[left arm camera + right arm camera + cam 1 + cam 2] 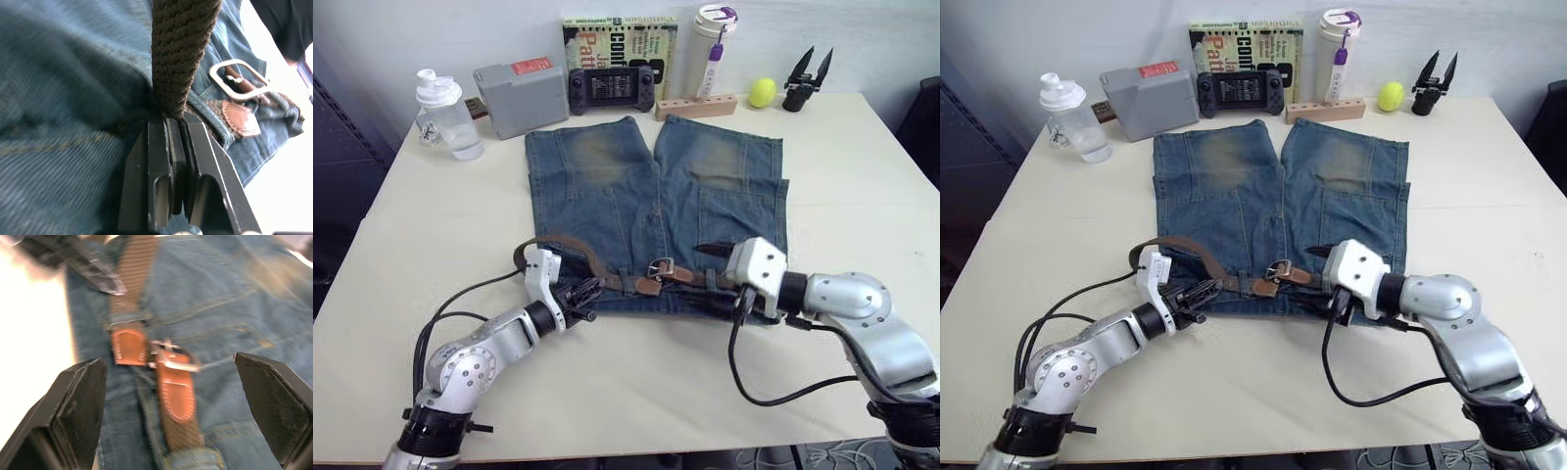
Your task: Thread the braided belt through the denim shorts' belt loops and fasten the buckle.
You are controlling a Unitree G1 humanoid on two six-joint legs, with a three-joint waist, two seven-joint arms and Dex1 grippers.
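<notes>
While the brown woven braided belt lay along the waistband of the faded blue denim shorts, the left gripper pinched it tight; just beyond those fingers sat the silver buckle. The right gripper gaped wide short of the buckle. Fastening seemed the step; next, the tan tip needed feeding through.

Coarse woven belt, shiny metal buckle, seemingly matt denim shorts.

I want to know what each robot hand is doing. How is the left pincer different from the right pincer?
The left pincer is shut, pinching the brown woven braided belt; the right pincer is wide open and holds nothing. The left one sits by the belt's loose loop at the faded blue denim shorts; the right one faces the silver metal buckle. Both have two black fingers and lie near the waistband.
</notes>
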